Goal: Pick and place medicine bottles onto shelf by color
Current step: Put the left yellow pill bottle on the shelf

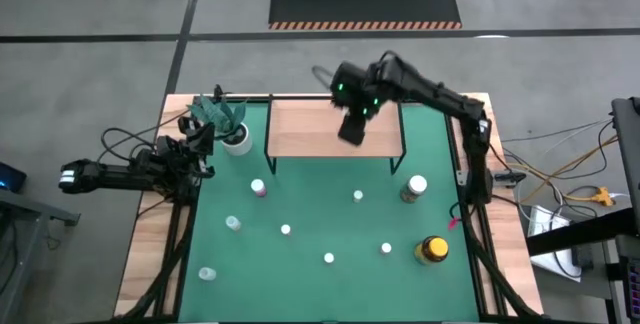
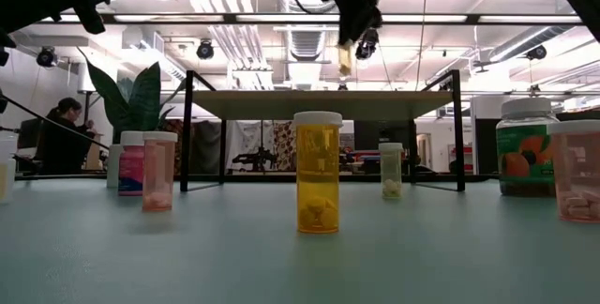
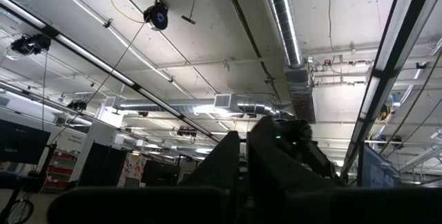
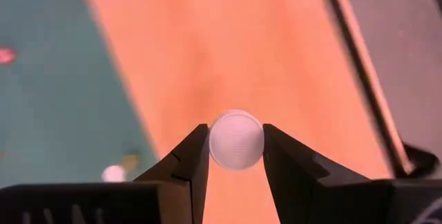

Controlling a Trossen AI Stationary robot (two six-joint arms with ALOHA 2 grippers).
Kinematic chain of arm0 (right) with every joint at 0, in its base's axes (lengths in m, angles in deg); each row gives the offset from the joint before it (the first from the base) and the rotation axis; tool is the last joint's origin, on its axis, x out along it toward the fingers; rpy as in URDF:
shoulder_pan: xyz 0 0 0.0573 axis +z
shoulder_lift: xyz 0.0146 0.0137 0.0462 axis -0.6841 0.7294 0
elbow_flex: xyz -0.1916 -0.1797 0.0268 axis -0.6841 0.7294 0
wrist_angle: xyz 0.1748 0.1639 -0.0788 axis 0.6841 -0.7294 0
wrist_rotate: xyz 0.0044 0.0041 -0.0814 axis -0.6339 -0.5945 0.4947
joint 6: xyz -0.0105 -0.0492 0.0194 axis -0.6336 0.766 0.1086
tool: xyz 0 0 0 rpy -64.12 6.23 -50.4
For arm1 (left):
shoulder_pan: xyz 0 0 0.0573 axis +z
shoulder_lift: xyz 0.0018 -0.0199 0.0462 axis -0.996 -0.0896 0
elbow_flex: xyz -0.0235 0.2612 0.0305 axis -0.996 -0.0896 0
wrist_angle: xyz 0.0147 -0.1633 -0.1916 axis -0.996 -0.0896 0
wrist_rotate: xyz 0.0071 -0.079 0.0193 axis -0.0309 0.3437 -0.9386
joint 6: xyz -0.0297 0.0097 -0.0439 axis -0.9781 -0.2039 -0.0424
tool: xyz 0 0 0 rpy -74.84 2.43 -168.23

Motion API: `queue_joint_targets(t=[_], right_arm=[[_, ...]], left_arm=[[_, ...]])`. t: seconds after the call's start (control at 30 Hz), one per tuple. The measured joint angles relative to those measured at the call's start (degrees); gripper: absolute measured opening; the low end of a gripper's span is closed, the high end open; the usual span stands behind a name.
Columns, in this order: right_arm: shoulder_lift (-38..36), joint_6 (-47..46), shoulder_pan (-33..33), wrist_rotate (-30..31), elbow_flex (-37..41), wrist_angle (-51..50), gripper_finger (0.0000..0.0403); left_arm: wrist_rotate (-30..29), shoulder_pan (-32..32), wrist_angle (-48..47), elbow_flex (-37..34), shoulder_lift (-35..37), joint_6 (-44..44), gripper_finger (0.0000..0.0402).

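A: Light wood is what I have under my right pincer (image 4: 235, 156): it hangs above the low rectangular light-wood shelf on thin black legs (image 1: 300, 129), fingers clamped on the sides of a small white-capped bottle (image 4: 236, 139), cap facing the wrist camera.

B: Is the bottle touching the board?

A: No. In the low view the small bottle (image 2: 345, 57) hangs under the pincer (image 2: 346, 51), clearly above the shelf top (image 2: 319, 103).

B: And the left arm?

A: Parked at the left edge of the desk (image 1: 150, 254), beside the white pot with a green plant (image 1: 236, 140). Its pincer (image 1: 195, 144) points up at the ceiling, and its fingers are shut.

B: What remains on the green mat (image 1: 300, 264)?

A: From above: a pink bottle with a white cap (image 1: 259, 188) just in front of the shelf's left legs, several small white-capped bottles spread over the mat, a greenish jar with a white lid (image 1: 413, 187) by the shelf's right legs, and a dark brown jar with a yellow lid (image 1: 432, 250) nearer the front right. In the low view an orange translucent bottle (image 2: 318, 172) stands upright nearest the camera, in the middle.
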Motion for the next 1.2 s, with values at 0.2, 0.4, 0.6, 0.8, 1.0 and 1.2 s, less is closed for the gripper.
queue_joint_targets(t=[0.2, 0.4, 0.6, 0.8, 1.0, 1.2], right_arm=[[-0.6, -3.1, -7.7, 0.1, 0.1, 0.2, 0.0110], [-0.6, -5.4, -11.6, 2.5, 1.8, 0.2, 0.0111], [-1.5, -9.1, -12.7, 3.6, 4.8, 0.5, 0.0111], [-7.1, -11.3, -12.7, 5.0, 12.8, 4.8, 0.0111], [-15.4, -15.0, -12.7, 6.0, 26.0, 16.0, 0.0110], [-18.2, -16.6, -12.7, 5.9, 33.9, 19.0, 0.0109]], left_arm=[[0.0, 0.0, -0.3, 0.0, 0.0, -0.1, 0.0011], [0.0, 0.0, -0.5, 0.0, -0.1, -0.1, 0.0011], [0.0, 0.0, -0.9, 0.0, -0.1, -0.2, 0.0011], [0.0, 0.0, -1.0, 0.0, -0.2, -0.2, 0.0011], [0.0, 0.0, -1.0, 0.0, -0.3, -0.2, 0.0011], [0.0, 0.0, -0.7, 0.0, -0.2, -0.2, 0.0011]])
